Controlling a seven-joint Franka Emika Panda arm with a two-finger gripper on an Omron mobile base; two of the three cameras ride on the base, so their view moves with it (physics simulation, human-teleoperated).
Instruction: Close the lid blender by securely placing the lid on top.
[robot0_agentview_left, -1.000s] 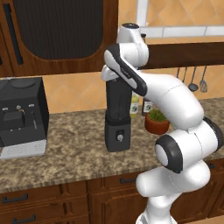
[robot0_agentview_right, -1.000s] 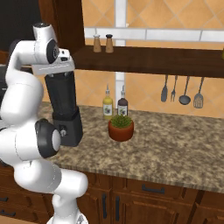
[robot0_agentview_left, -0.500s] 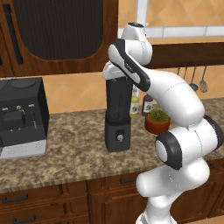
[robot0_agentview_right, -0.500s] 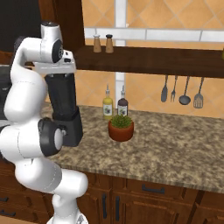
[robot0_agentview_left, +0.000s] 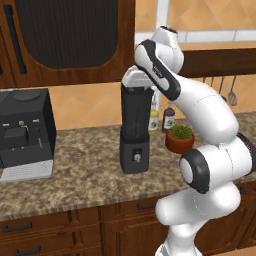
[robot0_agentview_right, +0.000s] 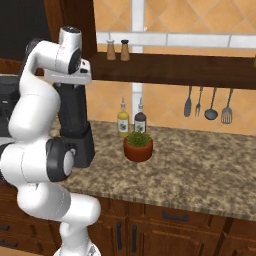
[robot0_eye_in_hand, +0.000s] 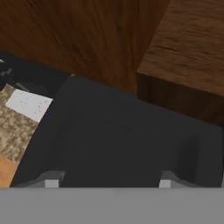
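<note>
One blender (robot0_agentview_left: 135, 130) stands on the counter (robot0_agentview_right: 200, 165), and one black coffee machine (robot0_agentview_left: 25, 132) sits on it too. Two bottles (robot0_agentview_right: 131, 119) stand side by side, with one potted plant (robot0_agentview_right: 138, 146) in front of them. Two shakers (robot0_agentview_right: 118, 50) sit on the shelf (robot0_agentview_right: 175, 67). Four utensils (robot0_agentview_right: 207, 105) hang in a row beneath it. One lid (robot0_eye_in_hand: 127, 144) lies just beyond the two fingers (robot0_eye_in_hand: 51, 180).

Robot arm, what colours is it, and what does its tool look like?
The arm is glossy white with rounded, chunky segments and dark grey-black bands and discs at its joints. The tool has two small finger tips, pale grey in the hand view. No cables show.
</note>
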